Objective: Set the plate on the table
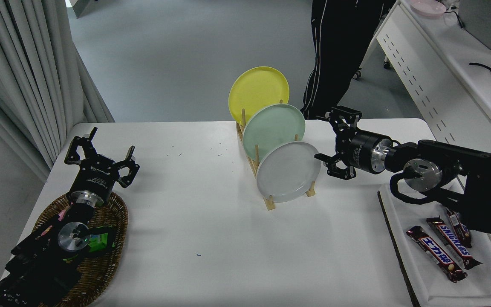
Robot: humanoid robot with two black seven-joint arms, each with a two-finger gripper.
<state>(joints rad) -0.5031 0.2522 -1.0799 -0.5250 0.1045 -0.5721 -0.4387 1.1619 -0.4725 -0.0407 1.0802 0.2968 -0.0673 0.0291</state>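
Grey plate (288, 171) upright in rack (271, 200) on tabletop (194, 221), rim just beside right gripper (331, 143), fingers apart; risk: a thin-rim pinch slipping, or nudging the green plate (273, 130) behind.

Bright even overhead light, soft faint shadows, sharp focus throughout

Plate (287, 172): round, light grey, plain, shallow raised rim. It stood on edge, tilted back, in the nearest slot of the wooden rack (270, 203), face toward camera. Worktop (194, 221): large, white, matte, rounded corners, few dark specks; it carried the rack.
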